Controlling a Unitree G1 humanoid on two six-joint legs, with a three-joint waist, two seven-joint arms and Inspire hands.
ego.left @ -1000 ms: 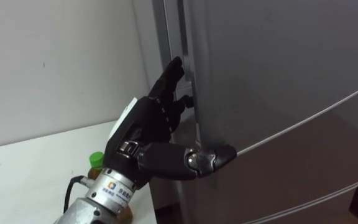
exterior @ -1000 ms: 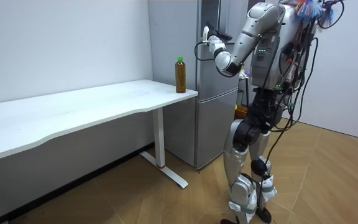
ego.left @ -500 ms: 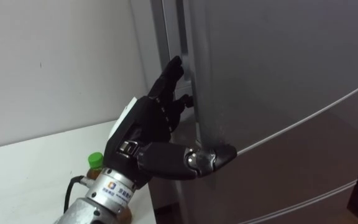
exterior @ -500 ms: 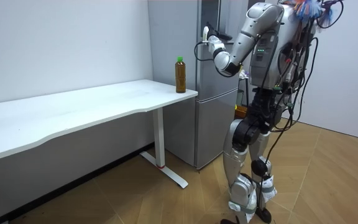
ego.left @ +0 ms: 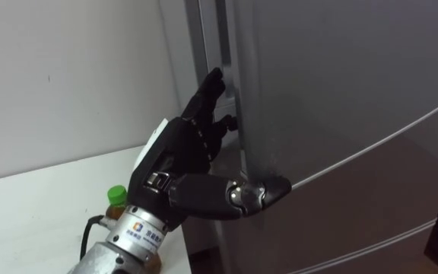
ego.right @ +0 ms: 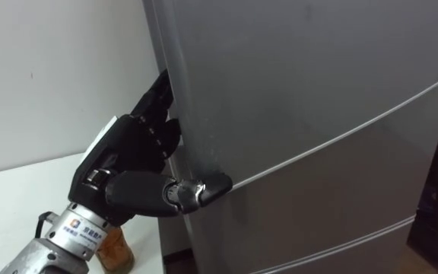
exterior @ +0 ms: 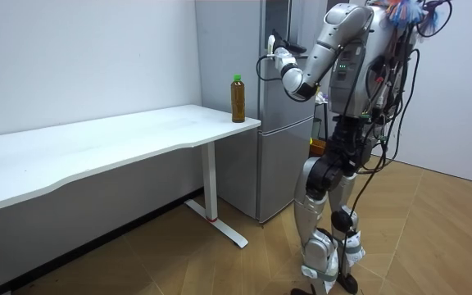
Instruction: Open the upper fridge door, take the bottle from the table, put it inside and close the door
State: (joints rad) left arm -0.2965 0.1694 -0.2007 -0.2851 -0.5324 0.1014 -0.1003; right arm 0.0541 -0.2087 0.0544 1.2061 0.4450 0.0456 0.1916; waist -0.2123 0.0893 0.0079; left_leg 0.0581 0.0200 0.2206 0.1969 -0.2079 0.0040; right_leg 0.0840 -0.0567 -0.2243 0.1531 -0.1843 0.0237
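A bottle point(ego.left: 116, 196) of brown drink with a green cap stands on the white table point(ego.left: 29, 213), at its end beside the grey fridge point(ego.left: 341, 84). My left hand point(ego.left: 179, 152) is raised against the left edge of the upper fridge door. Its fingers reach into the seam at the door's side and its thumb lies across the door's front, so the edge is pinched between them. The door looks slightly open. In the room view I stand in front of the fridge point(exterior: 281, 164), with the left hand point(exterior: 279, 59) at its upper door and the bottle point(exterior: 238, 98) on the table's corner.
A long white table point(exterior: 121, 139) runs along the wall on the room view's left, its end close to the fridge. A lower fridge door point(ego.left: 371, 205) sits under a thin seam. Wooden floor lies around me.
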